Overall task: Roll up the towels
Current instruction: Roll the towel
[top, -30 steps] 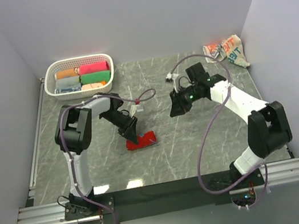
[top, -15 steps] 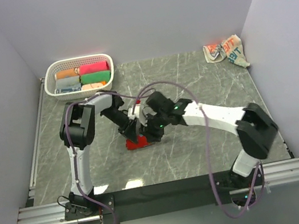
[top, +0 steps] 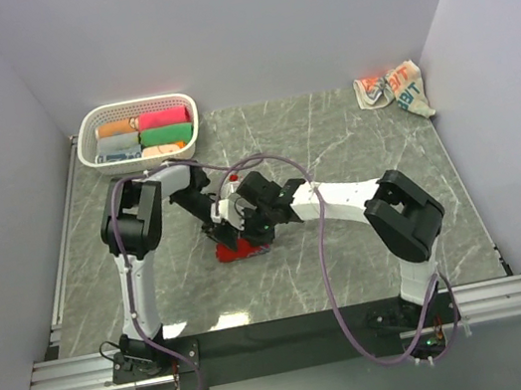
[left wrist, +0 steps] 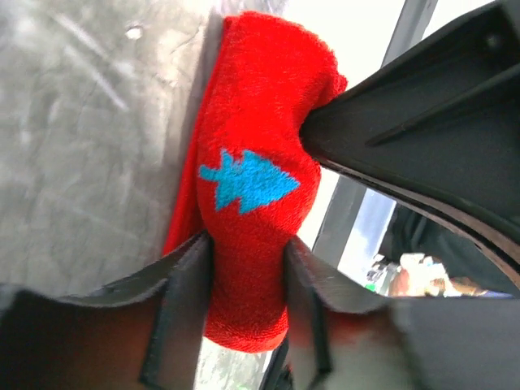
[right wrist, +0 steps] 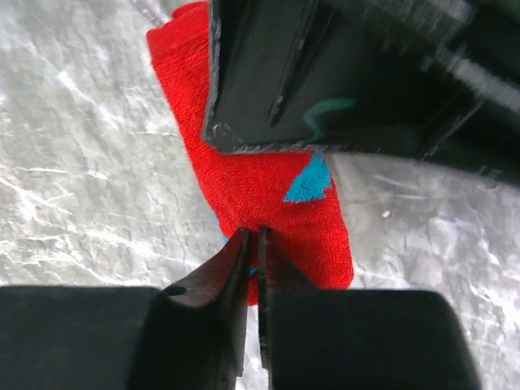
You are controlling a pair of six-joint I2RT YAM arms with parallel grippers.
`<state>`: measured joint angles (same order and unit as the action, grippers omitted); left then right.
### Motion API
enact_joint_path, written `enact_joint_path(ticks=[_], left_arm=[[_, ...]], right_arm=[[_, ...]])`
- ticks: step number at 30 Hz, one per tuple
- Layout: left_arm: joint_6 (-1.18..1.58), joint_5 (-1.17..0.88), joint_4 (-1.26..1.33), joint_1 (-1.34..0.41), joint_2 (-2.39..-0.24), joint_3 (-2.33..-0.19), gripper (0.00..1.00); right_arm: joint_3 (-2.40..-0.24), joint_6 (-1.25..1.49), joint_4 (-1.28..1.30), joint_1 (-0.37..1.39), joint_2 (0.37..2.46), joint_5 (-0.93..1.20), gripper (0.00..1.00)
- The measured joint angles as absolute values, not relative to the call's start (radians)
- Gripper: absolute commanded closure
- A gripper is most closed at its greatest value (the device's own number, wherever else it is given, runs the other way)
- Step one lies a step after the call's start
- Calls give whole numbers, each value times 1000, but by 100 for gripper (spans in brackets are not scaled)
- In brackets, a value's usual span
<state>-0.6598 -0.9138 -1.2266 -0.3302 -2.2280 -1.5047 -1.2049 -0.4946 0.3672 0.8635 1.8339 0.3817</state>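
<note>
Where the two arms met over the middle of the grey marbled table point(top: 367, 227), the work was concentrated at one spot. The left arm point(top: 130, 228) reached in from its side, and the right arm point(top: 352, 197) stretched across the table to meet it.

A white basket point(top: 92, 156) stood at the far left corner of the table, holding rolled towels point(top: 162, 118) side by side in several colours. The cream towel point(top: 395, 88) lay crumpled in the far right corner, well apart from both arms.

The red towel point(top: 240, 251) lay on the table between the two arms' ends, bunched into a short, thick roll.

The left fingers point(left wrist: 183, 284) stood on either side of that roll, both pressed against the cloth and gripping it. The right fingers point(right wrist: 219, 276) were drawn almost together, leaving only a slit, and their tips were pressed into the red towel. Whether any cloth was nipped between them could not be determined.

A blue tree-shaped print point(left wrist: 248, 183) showed on the outer face of the roll, close to the right fingers.
</note>
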Motion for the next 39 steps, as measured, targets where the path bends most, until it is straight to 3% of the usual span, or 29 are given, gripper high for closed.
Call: enact_joint_path(ticks=[4,9,15,18,21,27,32,39], left_arm=[[-639,-937,-1173,-276,-2187,-1455,43],[-616,-944,-1050,-145,-2075,-1380,37],[-564,-911,-828,73,-1785,-1204,35],[-585,-867,-741,84,-1585,-1089,32],[-643,-817,-678,33,-1386,-958,28],[-792,-665,-520,-243,-1122,-702,24],[-853,-543,-402,-429,-1141,-628,25],[-897,-439,-239,-551,-1266,-629,29]], right_arm=[[-1205,-509,354,863,1840,414,99],[-1222,-509,346,851,1867,469,100],[-1288,-477,407,806,1926,580,100],[-1331,-444,445,775,1965,653,100],[-1382,-416,485,743,2014,725,100],[-1454,-369,551,691,2090,850,100],[-1505,-337,595,657,2147,932,100],[-1568,-299,649,619,2216,1019,100]])
